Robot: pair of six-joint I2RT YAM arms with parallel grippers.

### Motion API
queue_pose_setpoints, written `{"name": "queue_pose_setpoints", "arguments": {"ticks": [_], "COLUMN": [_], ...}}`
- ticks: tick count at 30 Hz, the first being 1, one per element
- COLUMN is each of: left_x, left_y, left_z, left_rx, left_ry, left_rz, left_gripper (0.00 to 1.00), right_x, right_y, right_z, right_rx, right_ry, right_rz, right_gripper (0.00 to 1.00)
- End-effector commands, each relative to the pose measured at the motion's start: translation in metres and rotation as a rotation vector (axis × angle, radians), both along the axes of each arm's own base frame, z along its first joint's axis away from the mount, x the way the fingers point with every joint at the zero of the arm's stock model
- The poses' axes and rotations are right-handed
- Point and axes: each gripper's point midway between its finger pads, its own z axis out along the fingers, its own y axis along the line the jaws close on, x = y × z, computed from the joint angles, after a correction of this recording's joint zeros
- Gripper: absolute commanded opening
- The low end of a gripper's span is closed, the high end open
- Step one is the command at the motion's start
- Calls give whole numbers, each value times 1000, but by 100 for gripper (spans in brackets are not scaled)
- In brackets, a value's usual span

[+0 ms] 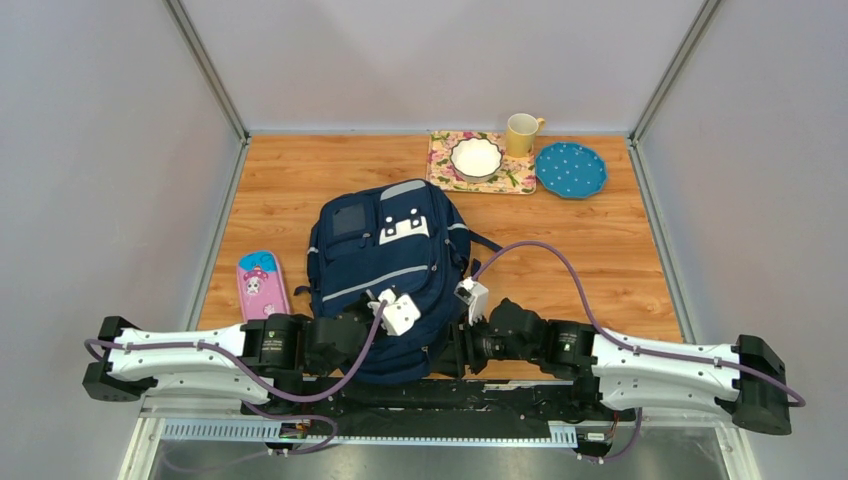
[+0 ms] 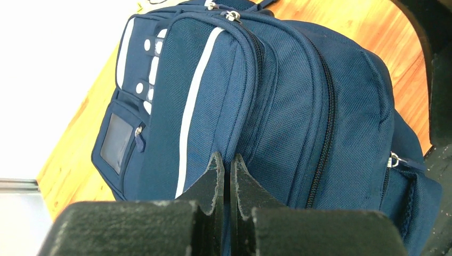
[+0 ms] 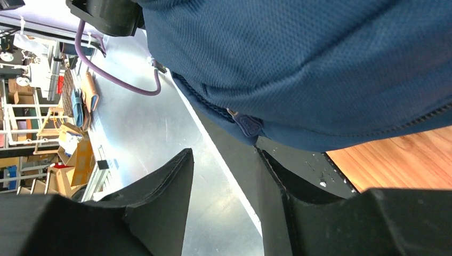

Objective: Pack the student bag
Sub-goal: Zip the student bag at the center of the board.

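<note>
Student bag lies front-up at mid bench, nearer my side, its near end reaching the arm bases and sitting btwn the two arms. Grey stripes and white dotted patch face up.

Left pincer is clenched, fingertips almost together w/ only a sliver of gap, tips pressed against the bag's front panel just beside a grey stripe. Can't tell if any fabric is pinched btwn them.

Right pincer is released, jaws well apart, nothing btwn them. It sits low at the bag's near-right edge, pointing along the underside. A zip pull tab hangs from the bag's seam just above the gap, not touching either finger as far as I can see.

Left of the bag, near but apart: pink pencil case, flat on the bench. Far side: white bowl on a floral mat, yellow mug on the mat's far-right corner, blue dotted plate to the right of those. Mug and plate well apart from the bag, mat's near-left corner right by it.
</note>
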Motion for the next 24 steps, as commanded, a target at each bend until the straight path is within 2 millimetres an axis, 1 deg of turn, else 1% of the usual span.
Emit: {"name": "queue_pose_setpoints", "arguments": {"ticks": [1,3,5,6,7,8,12,13,15,16,18,19,21,22,23,24], "left_x": [9,8,7,6,6,6,5,6,6,6,8,9,11,11,12,12], "left_y": [-3,-4,-7,-9,-10,-10,-10,-10,-10,-9,-8,-8,-6,-6,-6,-6], "left_z": [37,33,30,28,26,25,25,25,25,26,26,26,29,28,28,30], "left_rx": [-194,-190,-180,-179,-172,-166,-167,-172,-177,-181,-188,-191,-196,-193,-187,-193], "left_ry": [-26,-16,-7,0,2,3,10,10,9,9,8,8,7,8,10,12], "left_rz": [84,79,75,68,67,68,73,74,79,82,99,109,130,133,137,138], "left_gripper": [0,0,0,0,0,0,0,0,0,0,0,0,0,0,0,0], "right_x": [0,3,15,20,29,32,35,39,37,38,34,36,34,37,39,37], "right_y": [13,18,18,17,14,13,13,12,16,14,22,21,21,20,19,19], "right_z": [7,5,-2,-7,-11,-16,-18,-17,-9,-14,-8,-9,-16,-22,-23,-25], "right_rx": [43,26,-9,-40,-68,-94,-68,-64,-25,-38,5,-1,-26,-54,-70,-79], "right_ry": [-36,-58,-81,-98,-120,-126,-156,-177,-206,-211,-224,-230,-237,-241,-247,-256], "right_rz": [29,18,-41,-64,-109,-126,-163,-187,-187,-194,-181,-200,-194,-216,-233,-229], "right_gripper": [49,50,50,50,50,50,50,49,49,49,48,47,42,40,32,28]}}
